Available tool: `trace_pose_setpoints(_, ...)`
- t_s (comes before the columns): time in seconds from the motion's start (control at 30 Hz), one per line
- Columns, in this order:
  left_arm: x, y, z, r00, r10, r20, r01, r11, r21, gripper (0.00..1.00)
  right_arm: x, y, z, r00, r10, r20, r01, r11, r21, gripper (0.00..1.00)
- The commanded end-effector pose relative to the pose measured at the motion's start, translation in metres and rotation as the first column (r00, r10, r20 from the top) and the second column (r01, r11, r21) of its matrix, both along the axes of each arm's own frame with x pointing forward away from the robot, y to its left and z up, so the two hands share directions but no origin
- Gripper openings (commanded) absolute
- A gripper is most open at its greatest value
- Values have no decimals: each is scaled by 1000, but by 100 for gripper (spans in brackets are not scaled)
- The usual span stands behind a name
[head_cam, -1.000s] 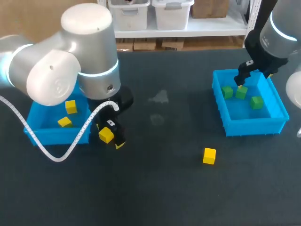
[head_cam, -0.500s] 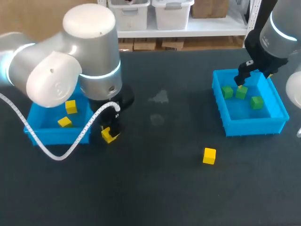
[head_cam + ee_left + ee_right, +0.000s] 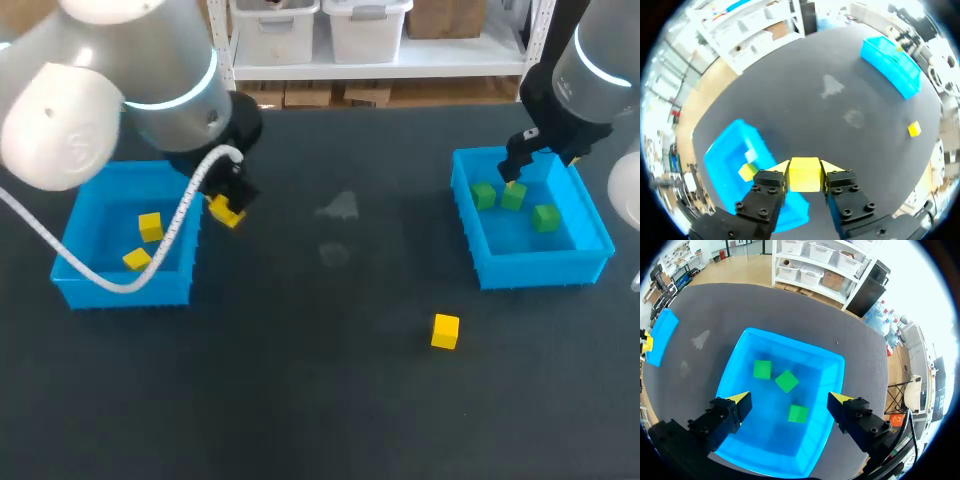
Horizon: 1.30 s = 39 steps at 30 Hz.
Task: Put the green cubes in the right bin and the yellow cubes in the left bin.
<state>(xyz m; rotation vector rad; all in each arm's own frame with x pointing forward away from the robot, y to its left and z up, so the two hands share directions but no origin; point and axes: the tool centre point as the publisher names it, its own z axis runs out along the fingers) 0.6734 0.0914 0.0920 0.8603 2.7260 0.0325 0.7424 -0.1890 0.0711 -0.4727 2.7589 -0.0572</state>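
Our left claw [image 3: 805,169] clenched on yellow cube [image 3: 804,176], held aloft just beside left bin [image 3: 120,288], at its wall nearer counter middle. Inside left bin, two more yellow cubes [image 3: 150,226], apart from each other. On counter [image 3: 340,390], loose yellow cube [image 3: 445,331] lies in front of right bin [image 3: 545,268], not touching it. Our right claw [image 3: 789,399] released, fingers spread wide, hovers over right bin. Three green cubes [image 3: 786,381] on bin floor beneath it.

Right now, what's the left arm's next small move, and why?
Probably carry the small yellow cube sideways over the blue plastic left bin before opening: the left gripper is shut on it, lifted just outside the bin's wall, not over it.
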Motion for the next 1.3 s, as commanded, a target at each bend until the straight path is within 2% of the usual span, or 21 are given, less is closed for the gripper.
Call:
trace_pose_setpoints(0.03,-5,27,8,995,83,57,-83,997,-3,0,-2,0,0,1000,-2,5,2,1000,-1,100)
trace_pose_setpoints(0.4,-8,94,5,949,304,86,-309,950,47,0,-2,0,0,1000,-2,5,2,1000,-1,100)
trace_pose_setpoints(0.5,-12,105,-3,941,328,87,-337,935,108,0,-2,0,0,1000,-2,5,2,1000,-1,100)
trace_pose_setpoints(0.67,-22,117,-25,929,370,17,-367,915,168,0,-2,0,0,1000,-2,5,2,1000,-1,100)
trace_pose_setpoints(0.7,-24,118,-28,928,372,4,-367,914,172,10,-2,0,0,1000,-2,5,2,1000,-1,100)
trace_pose_setpoints(0.73,-25,117,-30,930,367,-7,-360,917,170,45,-2,0,0,1000,-2,5,2,1000,-1,100)
trace_pose_setpoints(0.77,-26,116,-31,932,362,-11,-356,920,167,100,-2,0,0,1000,-2,5,2,1000,-1,100)
trace_pose_setpoints(0.9,-23,111,-28,937,348,-10,-342,926,158,100,-2,0,0,1000,-2,5,2,1000,-1,100)
trace_pose_setpoints(1.03,-14,96,-14,955,297,23,-298,948,109,100,-2,0,0,1000,-2,5,2,1000,-1,100)
trace_pose_setpoints(1.1,-9,83,-3,966,253,45,-256,965,64,100,-2,0,0,1000,-2,5,2,1000,-1,100)
trace_pose_setpoints(1.3,2,32,25,990,109,91,-108,994,-13,100,-2,0,0,1000,-2,5,2,1000,-1,100)
